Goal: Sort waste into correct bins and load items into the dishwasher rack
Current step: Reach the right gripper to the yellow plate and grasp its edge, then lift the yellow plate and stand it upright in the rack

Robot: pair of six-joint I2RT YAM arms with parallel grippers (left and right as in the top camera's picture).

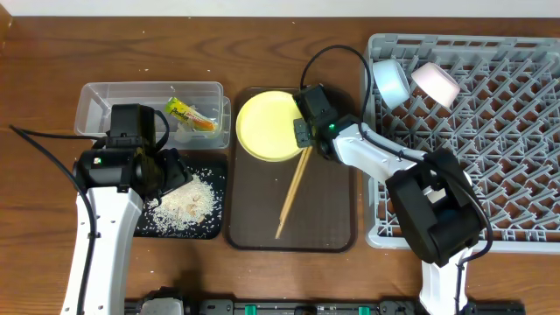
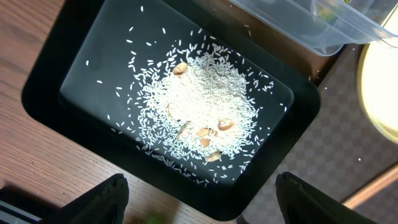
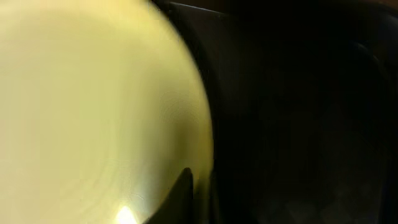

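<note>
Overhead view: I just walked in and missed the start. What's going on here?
Two robot arms are clearing a table. The right gripper is shut on the plate's rim, at the brown tray, with chopsticks lying beside it. The left gripper hovers open above the black tray of rice. A wrapper sits in the tub, and a blue bowl and a pink bowl are in the rack's corner.
</note>
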